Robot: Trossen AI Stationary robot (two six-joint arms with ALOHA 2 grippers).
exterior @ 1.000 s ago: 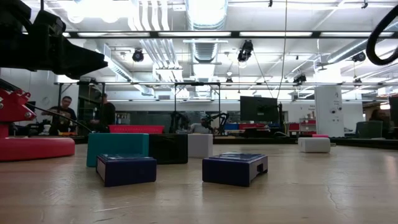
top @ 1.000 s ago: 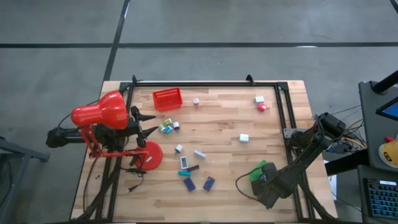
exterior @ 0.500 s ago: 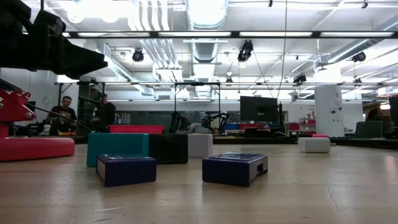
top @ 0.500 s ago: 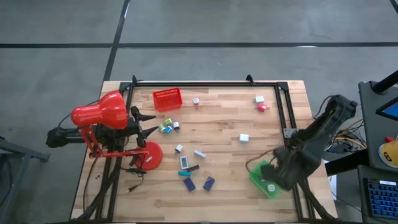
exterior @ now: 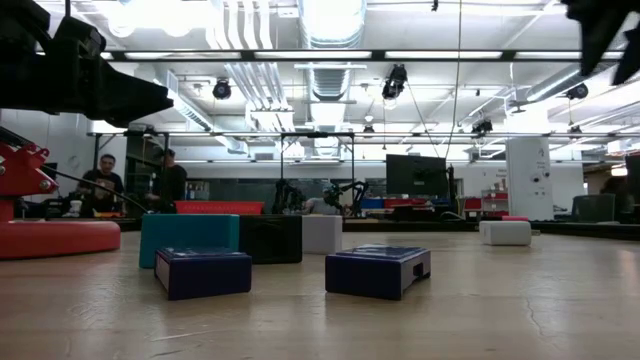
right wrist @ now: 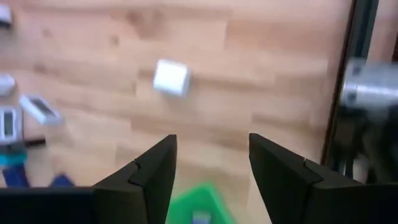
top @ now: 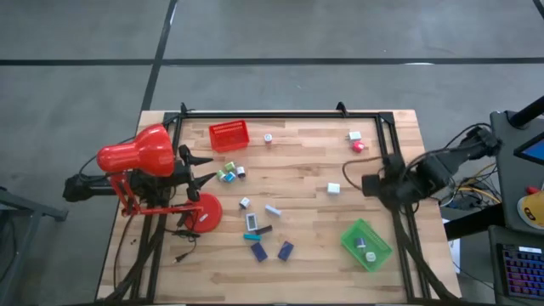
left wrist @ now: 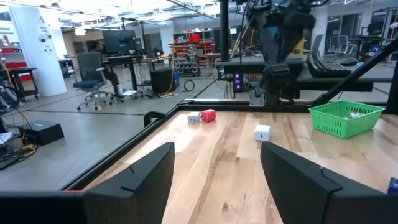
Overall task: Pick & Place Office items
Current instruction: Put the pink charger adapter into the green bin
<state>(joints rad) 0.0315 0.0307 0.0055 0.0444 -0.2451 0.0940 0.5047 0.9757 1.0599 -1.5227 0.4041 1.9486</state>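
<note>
A: High view first: how is the open room looking along the worktop [top: 306, 174] edges?

B: The black frame rail is running along the far edge and down the right side. The right pincer [top: 367, 184] is hanging just inside that right rail, fingers spread with nothing between them, close to a small white block [top: 334, 188]. A bare strip of wood is lying between that block and the green tray [top: 366, 245], which is sitting near the front right corner with a couple of small pieces inside.

A: And the left side?

B: The left pincer [top: 209, 169] is waiting beside the red desk lamp [top: 136, 155], fingers apart and empty. Most office items are lying scattered mid-worktop: navy blocks [top: 285, 250], a teal piece [top: 252, 237], with a red basket [top: 229, 135] by the far rail and a pink piece [top: 359, 145] near the far right.

A: The room?

B: In the low view, two people are standing far behind the worktop under ceiling lights.

A: What is differing from a second ago?

B: The right arm has been lifting off the green tray and swinging toward the far side; the tray is now uncovered.
</note>
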